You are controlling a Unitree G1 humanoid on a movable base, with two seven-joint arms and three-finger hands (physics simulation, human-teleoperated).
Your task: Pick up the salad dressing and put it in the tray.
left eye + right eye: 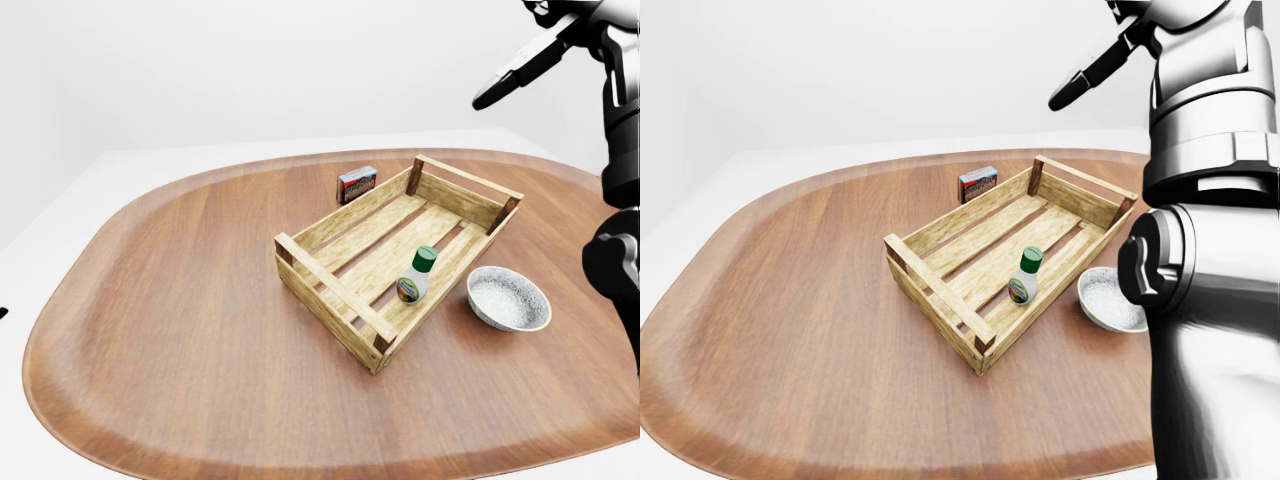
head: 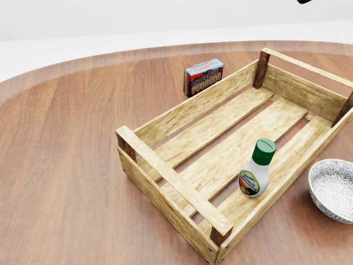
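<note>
The salad dressing (image 2: 255, 175), a small white bottle with a green cap, stands upright inside the wooden slatted tray (image 2: 186, 116), near its lower right wall. My right hand (image 1: 492, 92) is raised high above the table at the top right of the left-eye view, well clear of the bottle. Its fingers are stretched out and hold nothing. My left hand does not show, apart from a tiny dark sliver at the left edge of the left-eye view.
A patterned grey bowl (image 2: 333, 190) sits just right of the tray. A chocolate pudding box (image 2: 203, 77) stands beyond the tray's upper left wall. All rest on a rounded wooden table (image 2: 66, 165). My right arm (image 1: 1210, 250) fills the right of the right-eye view.
</note>
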